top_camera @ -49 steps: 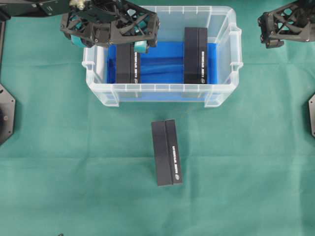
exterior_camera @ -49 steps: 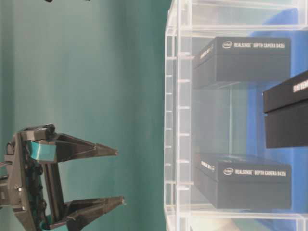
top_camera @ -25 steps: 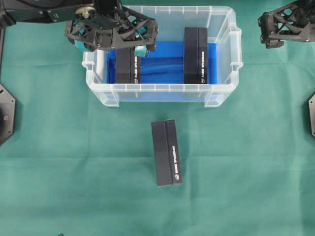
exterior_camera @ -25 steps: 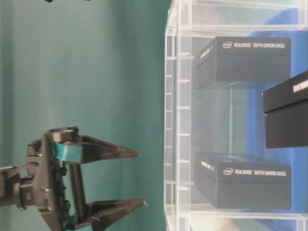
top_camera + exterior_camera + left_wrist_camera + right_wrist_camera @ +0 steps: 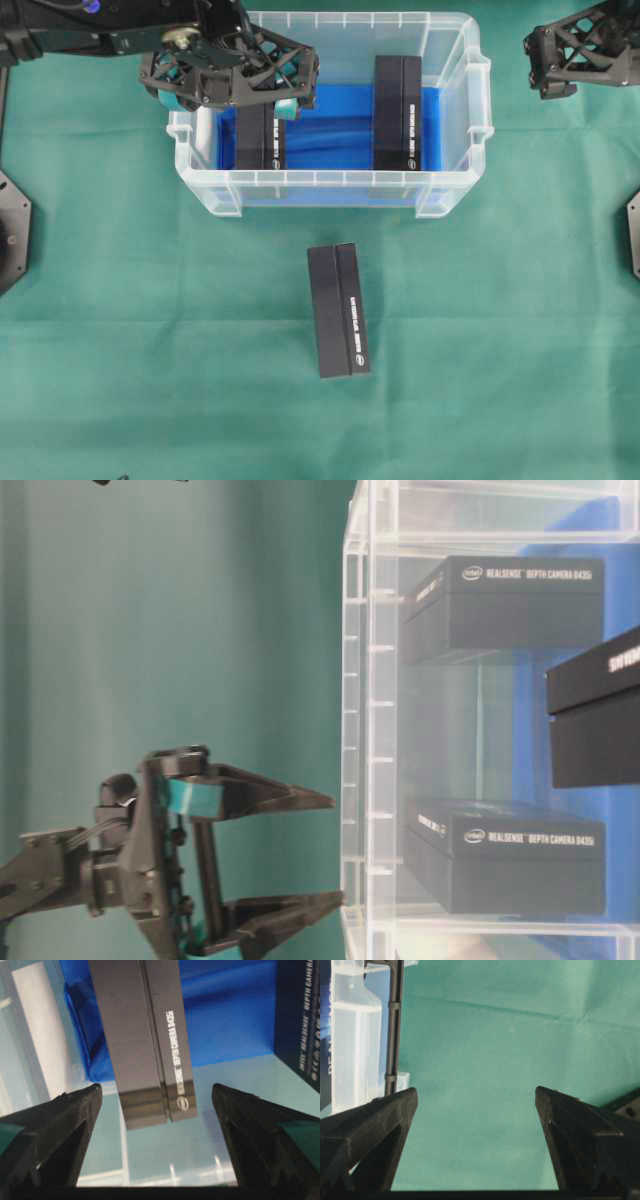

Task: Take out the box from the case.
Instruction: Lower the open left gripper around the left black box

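I see my left hand (image 5: 262,98) spread wide above the left box (image 5: 262,138) lying in the case (image 5: 330,188), my right hand (image 5: 560,62) spread over the tabletop (image 5: 150,320)

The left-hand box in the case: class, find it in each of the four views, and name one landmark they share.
Overhead: left box, under the left gripper.
Table-level: lower box.
Left wrist: top centre, between open fingers.
Right wrist: not in it.
Shared landmark: the case.
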Controlling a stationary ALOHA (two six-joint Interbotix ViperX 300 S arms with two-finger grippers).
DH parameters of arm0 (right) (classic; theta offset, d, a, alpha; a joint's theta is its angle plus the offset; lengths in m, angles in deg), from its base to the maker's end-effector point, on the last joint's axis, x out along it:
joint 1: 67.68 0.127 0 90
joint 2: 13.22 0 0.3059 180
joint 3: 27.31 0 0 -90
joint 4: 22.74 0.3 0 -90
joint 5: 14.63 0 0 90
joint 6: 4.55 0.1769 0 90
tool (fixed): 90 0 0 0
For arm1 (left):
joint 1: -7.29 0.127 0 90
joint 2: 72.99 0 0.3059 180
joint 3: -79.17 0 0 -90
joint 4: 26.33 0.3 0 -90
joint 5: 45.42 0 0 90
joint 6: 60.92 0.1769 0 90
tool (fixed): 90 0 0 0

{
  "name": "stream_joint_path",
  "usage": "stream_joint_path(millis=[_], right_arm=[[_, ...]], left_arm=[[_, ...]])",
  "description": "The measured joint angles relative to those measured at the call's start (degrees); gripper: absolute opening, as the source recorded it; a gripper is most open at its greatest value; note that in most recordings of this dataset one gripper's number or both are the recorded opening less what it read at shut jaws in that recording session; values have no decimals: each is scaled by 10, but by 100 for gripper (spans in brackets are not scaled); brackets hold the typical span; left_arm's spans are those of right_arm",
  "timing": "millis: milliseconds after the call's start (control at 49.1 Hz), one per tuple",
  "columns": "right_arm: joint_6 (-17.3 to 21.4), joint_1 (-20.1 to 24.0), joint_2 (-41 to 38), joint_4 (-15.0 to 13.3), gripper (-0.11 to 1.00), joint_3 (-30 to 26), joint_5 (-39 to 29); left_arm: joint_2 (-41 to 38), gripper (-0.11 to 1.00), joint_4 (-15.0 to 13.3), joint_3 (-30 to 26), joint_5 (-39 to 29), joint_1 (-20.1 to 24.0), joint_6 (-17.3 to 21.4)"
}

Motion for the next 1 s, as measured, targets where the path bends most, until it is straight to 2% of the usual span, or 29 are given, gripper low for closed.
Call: stream_joint_path(millis=[366, 997], right_arm=[[0, 3, 1, 0, 94, 0, 0], [0, 13, 0, 0, 93, 1, 2]], left_arm=[[-12, 90, 0, 40, 43, 7, -4], [-34, 90, -1, 69, 93, 12, -6]])
